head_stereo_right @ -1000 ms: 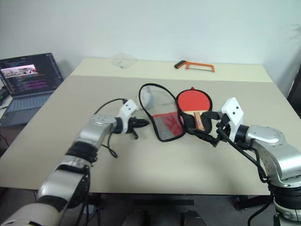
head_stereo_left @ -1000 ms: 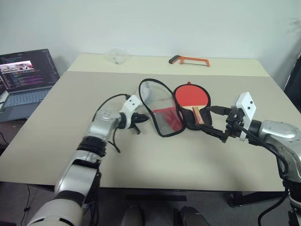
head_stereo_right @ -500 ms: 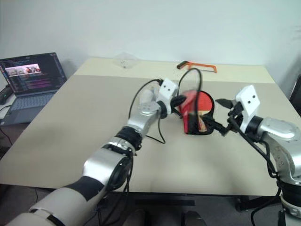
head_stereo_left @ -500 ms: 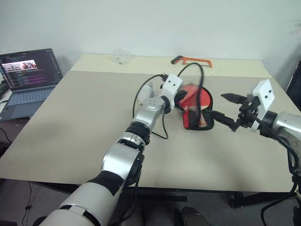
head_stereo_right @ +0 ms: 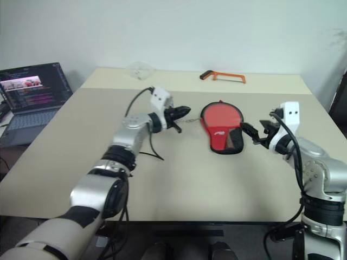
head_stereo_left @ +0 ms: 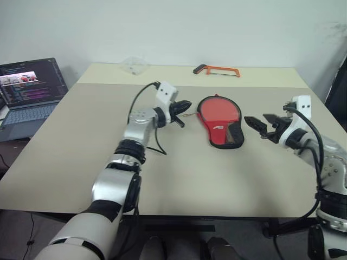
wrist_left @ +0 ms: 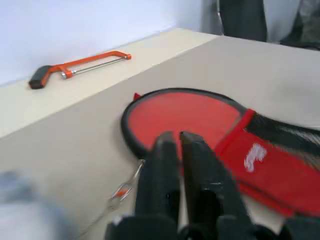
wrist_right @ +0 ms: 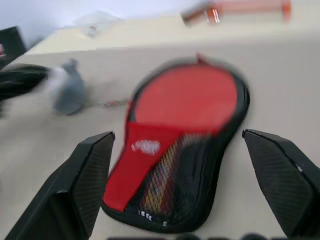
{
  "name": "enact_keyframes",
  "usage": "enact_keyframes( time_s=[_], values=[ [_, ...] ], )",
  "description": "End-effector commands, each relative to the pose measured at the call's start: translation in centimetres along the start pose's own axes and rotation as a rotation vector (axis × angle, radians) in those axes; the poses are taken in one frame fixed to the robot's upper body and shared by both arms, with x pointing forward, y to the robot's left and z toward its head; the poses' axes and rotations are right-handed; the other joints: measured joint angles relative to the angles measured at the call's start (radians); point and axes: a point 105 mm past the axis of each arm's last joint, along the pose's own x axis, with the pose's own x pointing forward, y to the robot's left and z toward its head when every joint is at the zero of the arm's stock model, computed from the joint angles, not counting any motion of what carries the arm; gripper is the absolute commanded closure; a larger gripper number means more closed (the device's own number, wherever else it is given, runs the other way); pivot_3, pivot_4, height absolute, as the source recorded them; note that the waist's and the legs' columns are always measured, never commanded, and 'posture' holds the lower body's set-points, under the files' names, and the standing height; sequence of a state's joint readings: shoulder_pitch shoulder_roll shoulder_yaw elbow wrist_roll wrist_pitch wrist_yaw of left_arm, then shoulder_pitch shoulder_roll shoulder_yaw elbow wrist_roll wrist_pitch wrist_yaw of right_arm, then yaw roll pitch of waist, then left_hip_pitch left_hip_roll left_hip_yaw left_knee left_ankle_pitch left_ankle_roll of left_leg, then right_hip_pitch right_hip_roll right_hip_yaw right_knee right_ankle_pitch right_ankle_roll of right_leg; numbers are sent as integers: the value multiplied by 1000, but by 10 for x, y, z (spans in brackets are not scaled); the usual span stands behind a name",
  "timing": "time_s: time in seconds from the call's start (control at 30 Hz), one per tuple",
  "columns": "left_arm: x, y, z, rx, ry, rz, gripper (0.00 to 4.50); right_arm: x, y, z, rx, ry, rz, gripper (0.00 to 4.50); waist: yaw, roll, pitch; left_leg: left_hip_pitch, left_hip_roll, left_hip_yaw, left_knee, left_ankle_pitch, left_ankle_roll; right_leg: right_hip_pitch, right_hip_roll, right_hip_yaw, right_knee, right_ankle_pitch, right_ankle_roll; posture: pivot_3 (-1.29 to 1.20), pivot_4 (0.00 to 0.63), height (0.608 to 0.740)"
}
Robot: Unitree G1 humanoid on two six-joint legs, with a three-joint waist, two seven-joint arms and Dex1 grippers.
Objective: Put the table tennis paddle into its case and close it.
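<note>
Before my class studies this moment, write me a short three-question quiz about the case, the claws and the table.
1. True or false: the case lies with its red side up.
2. The right claw is: A) shut on the case; B) open and apart from the case; C) holding a laptop.
3. Which tool lies at the far edge of the table?

Key: 1 true; 2 B; 3 the orange hacksaw.
</note>
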State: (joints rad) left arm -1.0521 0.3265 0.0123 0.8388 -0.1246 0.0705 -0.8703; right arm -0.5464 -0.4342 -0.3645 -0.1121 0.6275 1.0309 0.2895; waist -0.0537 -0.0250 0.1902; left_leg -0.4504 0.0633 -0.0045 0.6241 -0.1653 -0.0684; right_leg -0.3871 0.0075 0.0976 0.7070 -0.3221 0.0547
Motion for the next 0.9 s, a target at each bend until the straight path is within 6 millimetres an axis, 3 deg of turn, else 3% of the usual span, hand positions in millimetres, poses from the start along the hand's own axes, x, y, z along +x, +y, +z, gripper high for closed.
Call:
enact_keyframes(
  time_s=[0.03,0.27,0.3,0.47,0.73,0.9],
  values=[
    [-33,-3,26,-1,-60,-85,2869,4,-17,-7,164,5,-50,0,-1,0,0,0,0,0,0,0,0,0,0,0,1,0,0,0,150,740],
    [-94,-20,26,-32,7,-175,208,10,-27,-31,373,50,-38,0,1,1,0,0,0,-1,1,0,0,-1,0,-1,5,-1,-1,0,150,740],
    [-99,-21,23,-29,18,-167,23,12,-28,-34,395,56,-37,0,0,1,0,1,0,-1,2,1,1,-1,0,0,6,-1,-1,0,150,740],
    [-108,-37,17,-22,48,-185,23,22,-14,-43,462,78,19,0,-5,1,0,2,0,-1,2,3,4,0,0,0,7,-1,-1,0,150,740],
    [-102,-41,13,-15,58,-153,23,36,10,-49,473,111,98,0,-5,1,0,3,1,0,2,4,6,0,1,1,7,-1,0,0,150,740],
    [-100,-44,13,-15,59,-153,23,43,14,-49,475,109,100,0,-8,1,0,3,1,0,1,4,6,-1,1,1,6,-1,-1,0,150,740]
  ],
)
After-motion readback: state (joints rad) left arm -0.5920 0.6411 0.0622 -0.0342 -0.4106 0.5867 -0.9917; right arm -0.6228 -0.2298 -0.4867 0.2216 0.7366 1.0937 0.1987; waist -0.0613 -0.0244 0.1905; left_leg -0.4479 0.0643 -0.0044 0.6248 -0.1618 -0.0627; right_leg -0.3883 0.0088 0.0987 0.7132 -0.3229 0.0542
